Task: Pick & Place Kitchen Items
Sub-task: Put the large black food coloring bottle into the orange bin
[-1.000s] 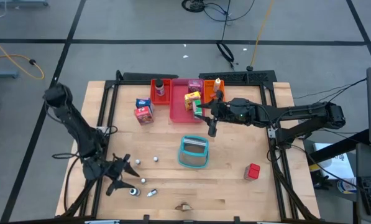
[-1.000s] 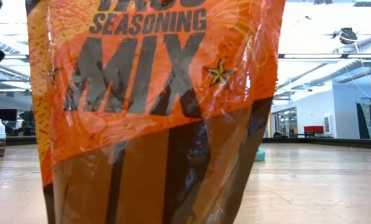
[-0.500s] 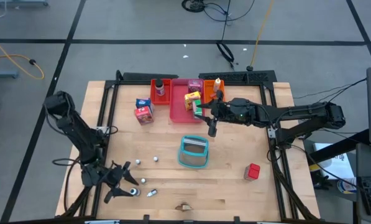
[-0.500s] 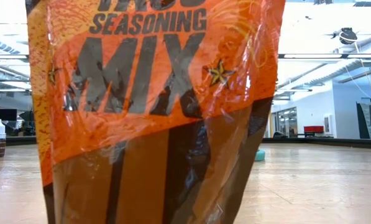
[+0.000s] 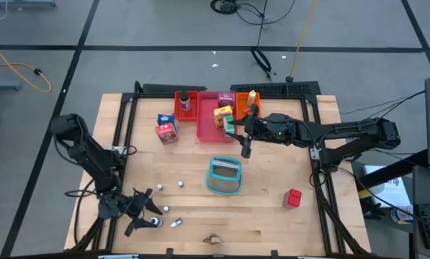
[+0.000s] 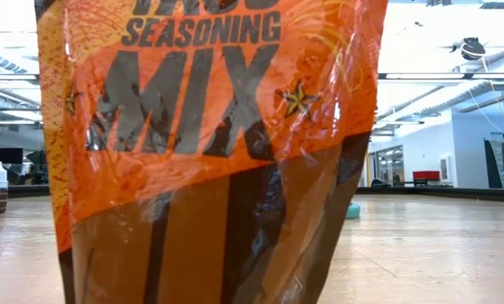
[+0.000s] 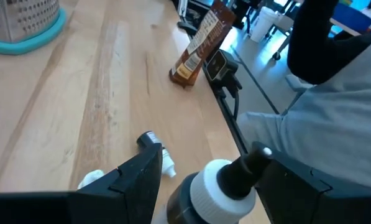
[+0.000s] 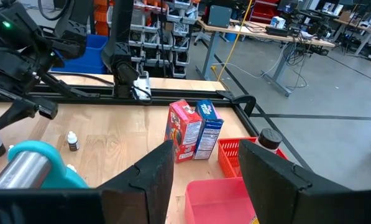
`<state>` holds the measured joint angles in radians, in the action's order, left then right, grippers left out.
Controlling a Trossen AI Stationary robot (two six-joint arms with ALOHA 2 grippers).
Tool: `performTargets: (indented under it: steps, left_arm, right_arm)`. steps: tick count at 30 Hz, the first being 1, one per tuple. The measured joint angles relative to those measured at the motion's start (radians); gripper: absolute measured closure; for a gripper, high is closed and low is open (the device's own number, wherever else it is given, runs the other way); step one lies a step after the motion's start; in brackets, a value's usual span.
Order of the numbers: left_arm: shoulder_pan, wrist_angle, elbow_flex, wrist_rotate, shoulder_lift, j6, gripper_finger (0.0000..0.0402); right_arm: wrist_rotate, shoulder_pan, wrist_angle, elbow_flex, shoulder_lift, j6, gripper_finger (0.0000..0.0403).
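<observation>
orange packet (image 6: 209,127) reads "seasoning mix"

The left arm is bent low over the table's near-left corner, its left gripper (image 5: 144,216) spread wide open just above the surface. The right arm is stretched across the far side, its right gripper (image 5: 238,137) parted, nothing held.

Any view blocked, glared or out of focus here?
Low view: a seasoning packet right at the lens hides the table, with glare on its wrapper. Left wrist view: the bottle between the jaws is soft. High view: evenly lit and sharp.
</observation>
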<state>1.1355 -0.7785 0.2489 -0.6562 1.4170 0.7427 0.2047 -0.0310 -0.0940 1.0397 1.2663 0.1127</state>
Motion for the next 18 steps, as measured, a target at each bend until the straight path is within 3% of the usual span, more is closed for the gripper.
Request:
performTargets:
  steps: [12, 18]
  left_arm:
    - [0.0, -0.071, 0.003, -0.001, 0.095, 0.043, 0.0159]
    - [0.0, -0.085, 0.003, 0.001, 0.102, 0.035, 0.0209]
  right_arm:
    - [0.0, 0.0, 0.0, 0.0, 0.0, 0.002, 0.0232]
    - [0.0, 0.0, 0.0, 0.0, 0.0, 0.002, 0.0232]
